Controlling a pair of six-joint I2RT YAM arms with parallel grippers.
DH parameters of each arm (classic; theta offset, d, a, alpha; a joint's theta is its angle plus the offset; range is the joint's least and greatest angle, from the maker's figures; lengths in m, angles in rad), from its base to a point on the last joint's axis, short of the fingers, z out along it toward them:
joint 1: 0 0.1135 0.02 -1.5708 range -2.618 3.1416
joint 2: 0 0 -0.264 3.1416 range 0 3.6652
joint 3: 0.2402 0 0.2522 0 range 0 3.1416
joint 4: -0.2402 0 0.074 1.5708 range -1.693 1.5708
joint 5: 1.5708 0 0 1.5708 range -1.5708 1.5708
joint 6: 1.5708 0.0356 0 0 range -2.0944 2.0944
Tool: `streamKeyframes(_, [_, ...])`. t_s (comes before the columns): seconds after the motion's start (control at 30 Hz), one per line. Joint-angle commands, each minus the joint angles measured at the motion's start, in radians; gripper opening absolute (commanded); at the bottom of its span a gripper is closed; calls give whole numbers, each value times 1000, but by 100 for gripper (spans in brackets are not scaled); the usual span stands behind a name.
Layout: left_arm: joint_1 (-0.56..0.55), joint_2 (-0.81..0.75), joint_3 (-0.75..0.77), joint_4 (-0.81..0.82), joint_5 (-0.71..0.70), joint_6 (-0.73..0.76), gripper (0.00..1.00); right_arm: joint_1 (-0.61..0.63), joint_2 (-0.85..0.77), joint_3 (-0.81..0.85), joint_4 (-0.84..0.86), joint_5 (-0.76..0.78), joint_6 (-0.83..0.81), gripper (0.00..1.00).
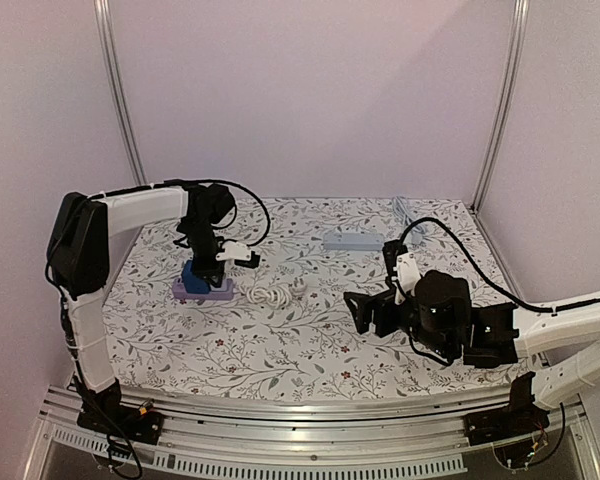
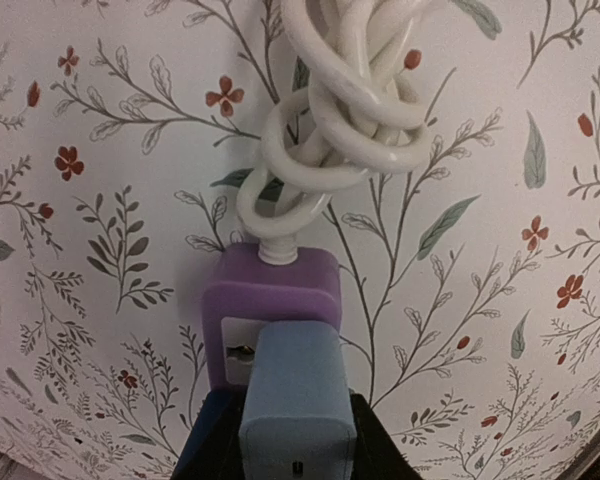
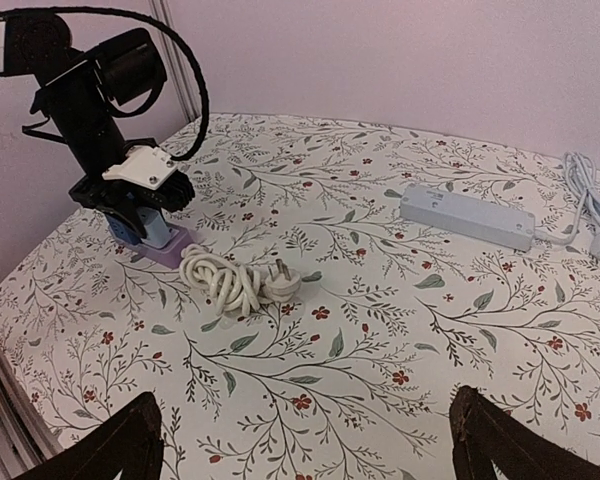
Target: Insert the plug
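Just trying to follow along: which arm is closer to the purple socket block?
Left. The left gripper sits directly over the purple socket block, shut on a blue plug. The right gripper hangs open across the table, well apart from it.

You can read no text, label, brand or number on anything in these views.

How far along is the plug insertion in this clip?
Done: the blue plug is grasped and sits over the purple socket. In hand: the left gripper, jaws shut on it, holds it there. Left: seating cannot be confirmed; release. The right gripper hangs open.
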Motion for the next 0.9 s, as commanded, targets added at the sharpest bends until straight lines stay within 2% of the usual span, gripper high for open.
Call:
streamKeyframes(0.0, [20,26,-31,7,0,6,0,-4,14,19,11,-13,-11,99])
streamKeyframes(0.43, [23,27,-71,27,0,3,0,-4,17,20,9,-19,-9,99])
streamKeyframes(0.87, [75,62,-116,50,15,7,0,-4,14,19,2,-25,-3,99])
